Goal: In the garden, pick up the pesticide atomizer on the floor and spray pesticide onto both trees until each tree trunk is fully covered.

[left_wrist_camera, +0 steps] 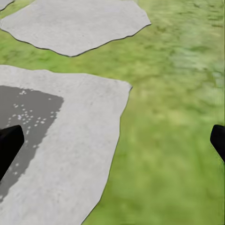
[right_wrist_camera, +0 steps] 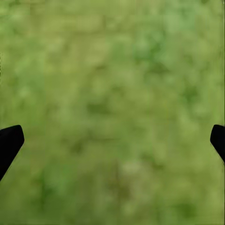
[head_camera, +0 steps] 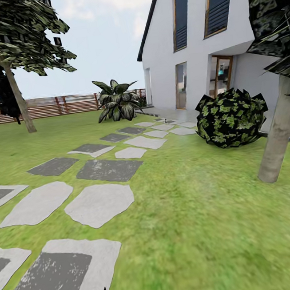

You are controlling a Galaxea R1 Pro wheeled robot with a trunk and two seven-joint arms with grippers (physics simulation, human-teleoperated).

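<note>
Below, both claws gape wide and empty: the left gripper [left_wrist_camera: 112, 140] over the edge of a paving slab [left_wrist_camera: 70, 140], the right gripper [right_wrist_camera: 112, 140] over bare grass [right_wrist_camera: 112, 93].

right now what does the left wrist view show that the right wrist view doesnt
Left wrist view alone: pale grey paving stones set in the lawn, one with a darker grey patch, under the left hand, whose black fingertips stand wide apart. Right wrist view alone: nothing extra, just grass under the right hand, equally wide open. Shared: green lawn below, two dark fingertips at the picture's edges, and nothing held between them.
</note>
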